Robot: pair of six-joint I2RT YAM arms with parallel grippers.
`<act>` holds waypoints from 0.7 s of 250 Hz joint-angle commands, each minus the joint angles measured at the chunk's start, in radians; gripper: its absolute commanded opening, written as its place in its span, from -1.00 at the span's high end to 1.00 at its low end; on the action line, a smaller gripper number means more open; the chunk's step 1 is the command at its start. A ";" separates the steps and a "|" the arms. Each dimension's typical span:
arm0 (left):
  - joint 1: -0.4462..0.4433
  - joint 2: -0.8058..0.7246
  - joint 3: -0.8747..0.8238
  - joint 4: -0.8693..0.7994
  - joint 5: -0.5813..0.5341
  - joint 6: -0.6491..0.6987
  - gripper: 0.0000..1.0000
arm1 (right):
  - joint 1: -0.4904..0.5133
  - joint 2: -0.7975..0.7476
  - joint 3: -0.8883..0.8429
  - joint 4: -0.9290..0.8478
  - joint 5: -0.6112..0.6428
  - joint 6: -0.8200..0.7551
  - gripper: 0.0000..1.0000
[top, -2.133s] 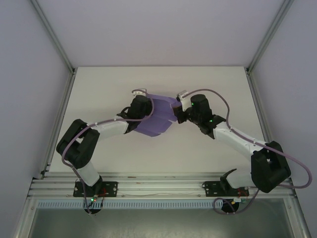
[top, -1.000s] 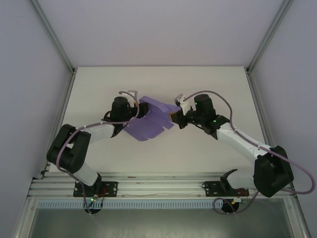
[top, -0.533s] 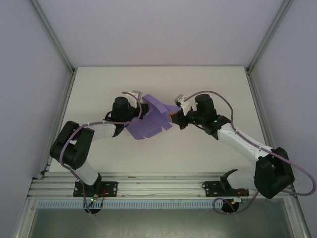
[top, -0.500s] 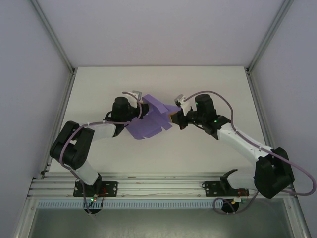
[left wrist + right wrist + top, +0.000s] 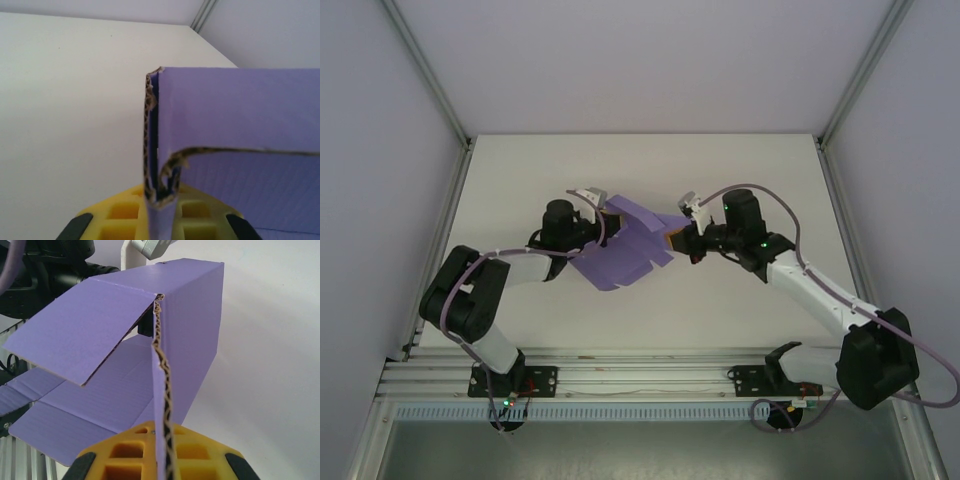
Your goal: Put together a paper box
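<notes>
The purple paper box is a partly folded corrugated sheet held up between both arms over the middle of the table. My left gripper is shut on the sheet's left edge; in the left wrist view its yellow fingers pinch doubled layers of the paper box. My right gripper is shut on the right edge; in the right wrist view a single wall of the paper box stands upright between the yellow fingers, and a flap leans over the open panels.
The white table lies under the arms, with bare surface behind and in front of the box. Metal frame posts rise at both back corners. A rail runs along the near edge by the arm bases.
My left gripper has shut on the box's left edge. Both arms have shifted slightly and the box has turned a little between them.
</notes>
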State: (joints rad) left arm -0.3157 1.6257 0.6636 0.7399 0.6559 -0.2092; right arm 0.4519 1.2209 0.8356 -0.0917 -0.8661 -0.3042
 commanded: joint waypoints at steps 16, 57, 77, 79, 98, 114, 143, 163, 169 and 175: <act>-0.002 -0.057 -0.016 0.038 -0.057 0.007 1.00 | -0.009 -0.033 0.001 0.009 0.008 -0.004 1.00; -0.022 -0.084 -0.004 -0.092 -0.287 0.018 1.00 | -0.009 -0.050 -0.036 0.076 0.249 0.108 0.09; -0.047 -0.095 -0.011 -0.145 -0.409 0.022 1.00 | -0.009 -0.064 -0.064 0.104 0.425 0.169 -0.05; -0.049 -0.096 -0.013 -0.149 -0.421 0.022 1.00 | -0.010 -0.064 -0.067 0.104 0.441 0.172 -0.09; -0.077 -0.105 -0.019 -0.202 -0.510 0.025 1.00 | -0.010 -0.097 -0.093 0.109 0.532 0.189 -0.53; -0.110 -0.110 -0.029 -0.234 -0.586 0.034 1.00 | -0.010 -0.120 -0.109 0.122 0.554 0.213 -0.90; -0.158 -0.113 -0.024 -0.302 -0.683 0.021 1.00 | -0.010 -0.155 -0.131 0.208 0.529 0.284 -0.99; -0.165 -0.117 -0.025 -0.310 -0.687 -0.007 1.00 | -0.009 -0.151 -0.107 0.205 0.541 0.320 -0.99; -0.166 -0.118 -0.026 -0.310 -0.686 -0.015 1.00 | -0.007 -0.144 -0.097 0.193 0.545 0.321 -0.99; -0.166 -0.121 -0.023 -0.314 -0.683 -0.020 1.00 | -0.006 -0.135 -0.085 0.182 0.554 0.324 -1.00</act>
State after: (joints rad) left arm -0.4786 1.5463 0.6460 0.4770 0.0635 -0.2012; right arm 0.4458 1.0832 0.7071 0.0463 -0.3759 -0.0521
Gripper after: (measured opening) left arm 0.084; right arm 0.995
